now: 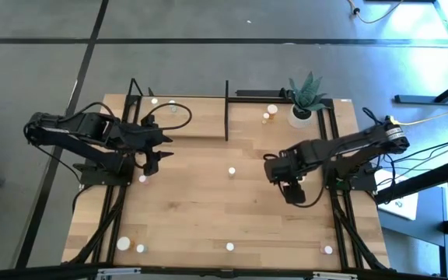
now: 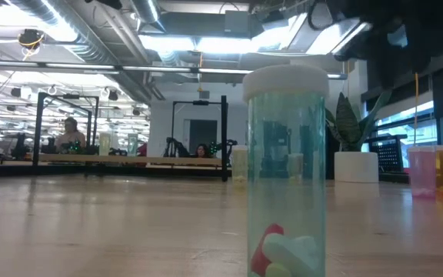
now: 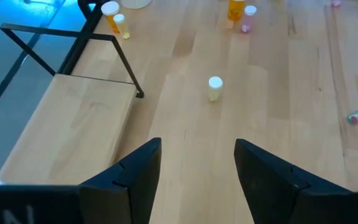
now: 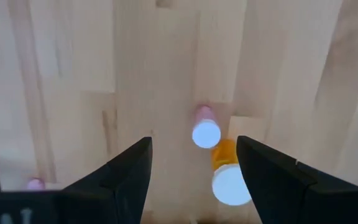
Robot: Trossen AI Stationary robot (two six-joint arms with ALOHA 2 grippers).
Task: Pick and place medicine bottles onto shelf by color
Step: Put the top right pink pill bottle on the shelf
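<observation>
**Wood desk, both hands open and empty**

Wood desk carries the shelf along its far edge. Left hand hovers beside the shelf's near edge, fingers parted, holding nothing. Right hand hangs over the desk's right side, fingers apart, above two upright medicine bottles, one pink, one orange, untouched. No legible labels.

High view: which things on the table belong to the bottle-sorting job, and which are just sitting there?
Part of the job:
- medicine bottles scattered over the table, such as the white-capped one mid-table
- shelf at the far left
- left gripper, open
- right gripper, open above two bottles

Just sitting there:
- potted plant, far right corner
</observation>
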